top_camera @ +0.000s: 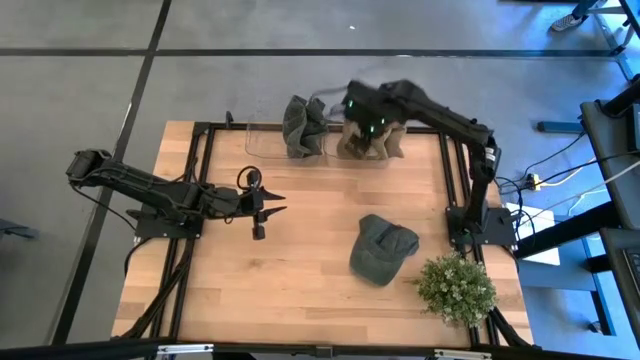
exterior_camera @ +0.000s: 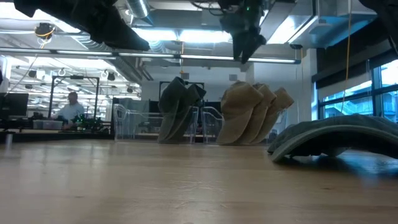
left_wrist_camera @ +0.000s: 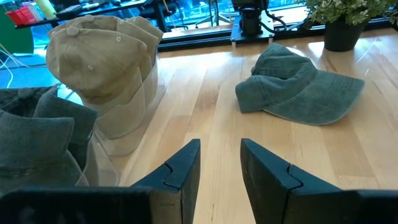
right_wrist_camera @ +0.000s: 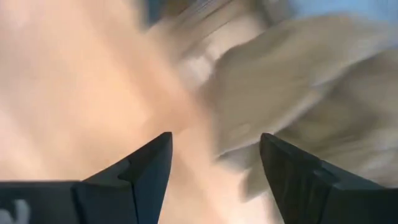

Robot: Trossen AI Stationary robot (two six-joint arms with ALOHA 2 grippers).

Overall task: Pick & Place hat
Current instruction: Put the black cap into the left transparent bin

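a grey-green cap point(top_camera: 382, 249) lies flat on the bench point(top_camera: 290, 280), toward its right edge, just beside a small potted plant point(top_camera: 456, 287) at the near right corner. nothing holds it. at the far edge stands a clear rack point(top_camera: 262, 140) with a bunch of dark green caps point(top_camera: 303, 126) and a row of tan caps point(top_camera: 368, 140) set upright. the right gripper point(right_wrist_camera: 214, 158) hovers over the tan caps, jaws spread wide and empty. the left gripper point(top_camera: 268, 206) waits near the bench's left side, fingers point(left_wrist_camera: 186, 165) partly apart, gripping nothing.
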